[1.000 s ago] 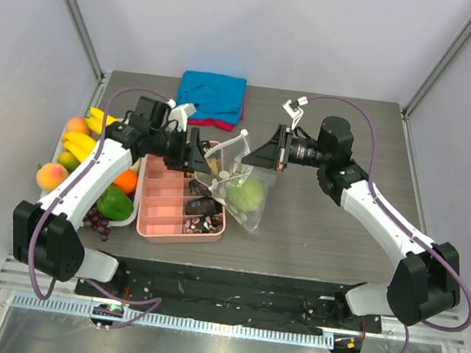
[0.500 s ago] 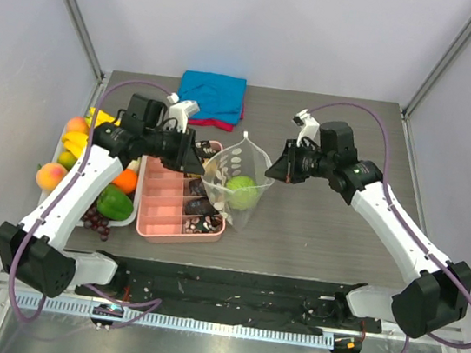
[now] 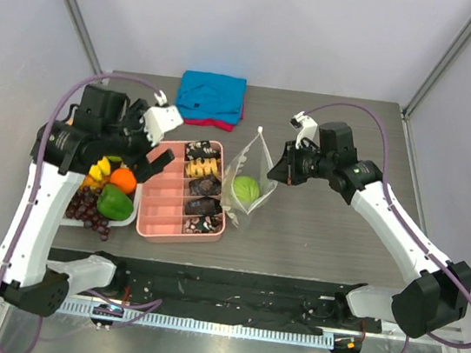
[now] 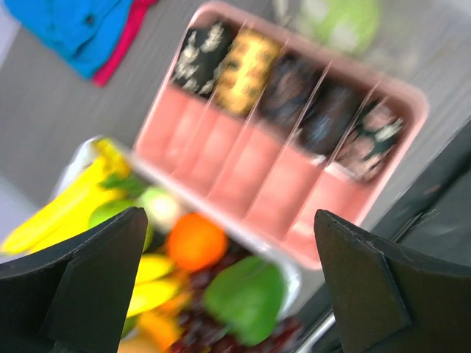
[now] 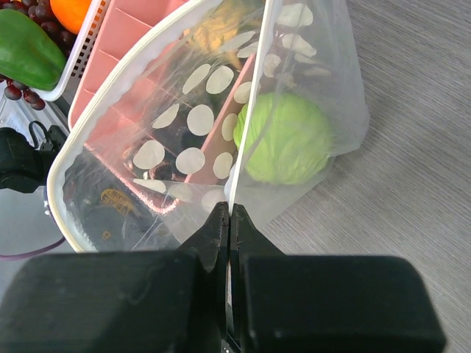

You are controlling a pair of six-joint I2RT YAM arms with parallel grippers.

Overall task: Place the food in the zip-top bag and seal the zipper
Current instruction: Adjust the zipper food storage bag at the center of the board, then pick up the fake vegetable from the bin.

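Note:
The clear zip-top bag (image 3: 252,168) with white dots stands upright just right of the pink box (image 3: 160,212). A round pale-green food item (image 3: 245,188) sits in its bottom. My right gripper (image 3: 278,173) is shut on the bag's right mouth edge. In the right wrist view its jaws (image 5: 229,209) pinch the white zipper strip (image 5: 254,110); the bag (image 5: 195,121) gapes open to the left, and the green food (image 5: 287,140) lies inside. My left gripper (image 3: 152,161) hangs open and empty above the box's left side; in its blurred wrist view (image 4: 228,220) it is wide apart.
The pink box (image 4: 221,147) holds several dark snack packets down its right side. A white fruit tray (image 3: 131,217) to its left carries an orange (image 3: 123,180), green pepper (image 3: 115,202), grapes and bananas. A folded blue and red cloth (image 3: 212,99) lies at the back.
My left gripper has let go of the bag, opened wide and pulled back left and up. The bag now hangs from the right gripper alone, narrower and upright.

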